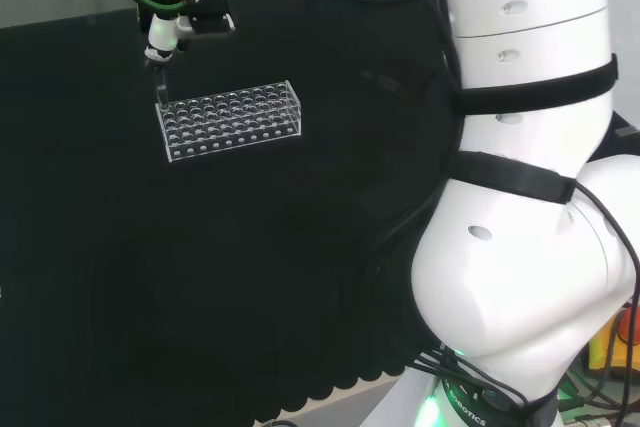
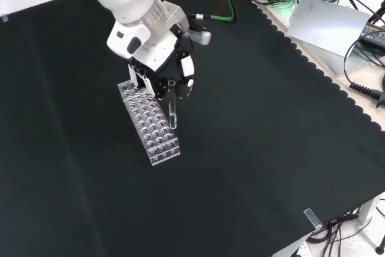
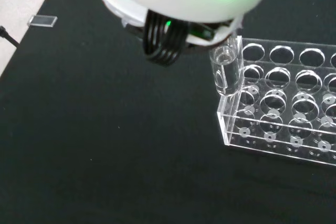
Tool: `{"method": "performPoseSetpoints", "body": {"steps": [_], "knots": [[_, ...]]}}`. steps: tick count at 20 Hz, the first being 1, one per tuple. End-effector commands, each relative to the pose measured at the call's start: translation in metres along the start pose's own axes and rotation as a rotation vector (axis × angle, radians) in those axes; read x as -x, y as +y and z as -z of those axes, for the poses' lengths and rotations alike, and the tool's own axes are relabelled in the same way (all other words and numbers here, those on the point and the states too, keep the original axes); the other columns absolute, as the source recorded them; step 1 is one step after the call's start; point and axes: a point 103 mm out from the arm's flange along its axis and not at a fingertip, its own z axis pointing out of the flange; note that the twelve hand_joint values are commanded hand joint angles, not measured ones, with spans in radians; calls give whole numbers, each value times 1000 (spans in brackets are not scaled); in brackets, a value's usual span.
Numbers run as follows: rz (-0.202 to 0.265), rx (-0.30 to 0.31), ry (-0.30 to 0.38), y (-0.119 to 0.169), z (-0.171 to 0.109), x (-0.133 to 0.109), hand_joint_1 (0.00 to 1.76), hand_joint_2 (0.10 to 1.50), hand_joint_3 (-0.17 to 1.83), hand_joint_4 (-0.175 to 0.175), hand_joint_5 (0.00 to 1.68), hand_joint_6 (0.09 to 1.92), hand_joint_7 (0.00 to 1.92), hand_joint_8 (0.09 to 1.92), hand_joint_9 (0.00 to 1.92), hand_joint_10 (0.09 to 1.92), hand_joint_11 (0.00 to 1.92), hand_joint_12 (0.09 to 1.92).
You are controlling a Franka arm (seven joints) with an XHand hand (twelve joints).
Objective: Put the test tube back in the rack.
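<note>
Clear glass tube (image 2: 172, 105) pinched in my hand (image 2: 161, 67), upright above the rack (image 2: 148, 122).

In the front view my fingers are curled round the tube's top, and it hangs just beside the rack's right edge, towards its near end. The wrist view shows it by a corner hole.

clear glass test tube (image 2: 172, 105), upright, open mouth at top, looks empty. in the front view it hangs just beside the long right edge of the rack (image 2: 150, 123), its lower end above the cloth. rack: clear plastic, many round holes in rows, lying flat on the black cloth, every visible hole unfilled.
</note>
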Motion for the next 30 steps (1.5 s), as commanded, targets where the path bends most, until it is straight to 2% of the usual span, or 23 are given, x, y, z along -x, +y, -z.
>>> {"method": "performPoseSetpoints", "body": {"steps": [1, 9, 16, 30], "knots": [[5, -58, -71, 12, -14, 2, 1227, 645, 626, -175, 1364, 476, 1670, 573, 1589, 491, 1015, 1107], [-17, -69, -99, 22, -16, 15, 1227, 644, 626, -175, 1366, 473, 1673, 571, 1591, 492, 1008, 1108], [-3, -80, -85, 33, -19, 13, 1227, 643, 628, -175, 1368, 471, 1675, 569, 1592, 492, 1004, 1113], [7, -103, -88, 33, -28, 10, 1227, 641, 629, -175, 1370, 467, 1677, 566, 1593, 493, 999, 1121]]}}
